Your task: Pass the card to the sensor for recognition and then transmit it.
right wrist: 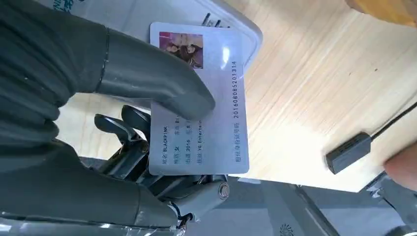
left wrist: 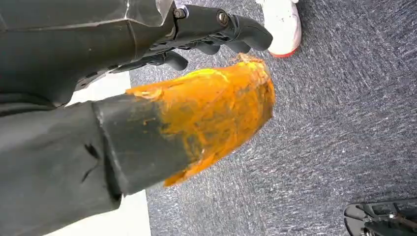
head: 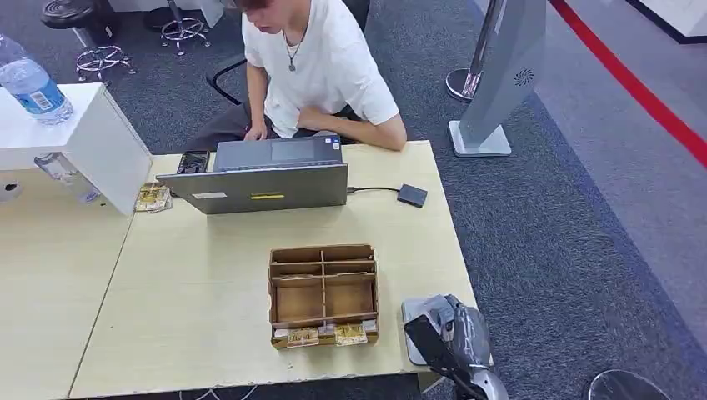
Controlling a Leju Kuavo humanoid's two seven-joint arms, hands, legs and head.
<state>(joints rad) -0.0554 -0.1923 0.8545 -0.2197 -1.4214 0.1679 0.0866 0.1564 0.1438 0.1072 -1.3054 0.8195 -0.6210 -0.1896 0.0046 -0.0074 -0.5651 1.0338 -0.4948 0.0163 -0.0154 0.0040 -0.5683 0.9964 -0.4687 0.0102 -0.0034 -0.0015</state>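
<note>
My right hand (head: 456, 335) is over the table's front right corner, and its thumb (right wrist: 162, 83) and fingers pinch a pale card (right wrist: 211, 105) with a small photo and printed lines. Under the card lies a white tray (right wrist: 241, 34), which shows as a grey-white plate (head: 412, 315) beside the hand. The sensor (head: 412, 195), a small black box on a cable, lies farther back near the laptop; it is also visible (right wrist: 348, 153) well beyond the card. My left hand (left wrist: 216, 29) hangs over the carpet holding nothing, its orange-stained thumb (left wrist: 211, 113) apart from the fingers.
A wooden divided box (head: 323, 292) with small packets at its front stands left of my right hand. A grey laptop (head: 263, 177) faces a seated person (head: 313, 67) behind the table. A water bottle (head: 32, 85) stands on a white block at far left. A white shoe (left wrist: 282, 22) is on the carpet.
</note>
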